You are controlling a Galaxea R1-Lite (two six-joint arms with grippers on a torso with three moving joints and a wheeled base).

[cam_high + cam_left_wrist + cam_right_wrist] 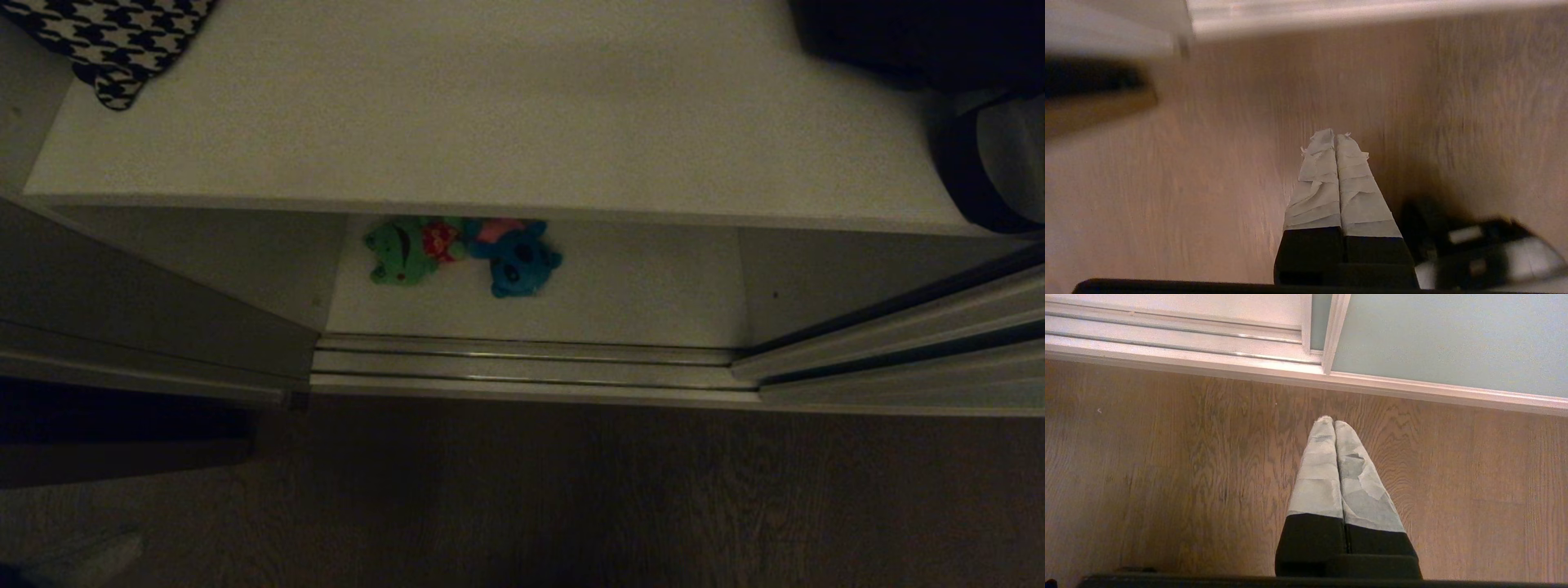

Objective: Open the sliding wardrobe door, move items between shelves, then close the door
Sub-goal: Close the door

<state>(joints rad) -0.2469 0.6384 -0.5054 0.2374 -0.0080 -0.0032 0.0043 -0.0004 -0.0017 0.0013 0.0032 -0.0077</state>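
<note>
Wooden floor (522,490), floor track (522,363), houndstooth bag (114,41) on upper shelf (490,106)

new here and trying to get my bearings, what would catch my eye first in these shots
Two bright plush toys, the green one touching the teal-blue one, lie on the lower white shelf in the open wardrobe. A houndstooth bag sits on the upper shelf's left corner. Both claws, left and right, hang shut over the wood floor.

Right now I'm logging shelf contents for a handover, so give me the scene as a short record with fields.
door: sliding wardrobe door slid aside, opening clear
lower shelf: green plush toy beside teal-blue plush toy, touching
upper shelf: houndstooth bag at left, black bag at right
left end effector: shut, empty, over wooden floor
right end effector: shut, empty, over floor
</note>
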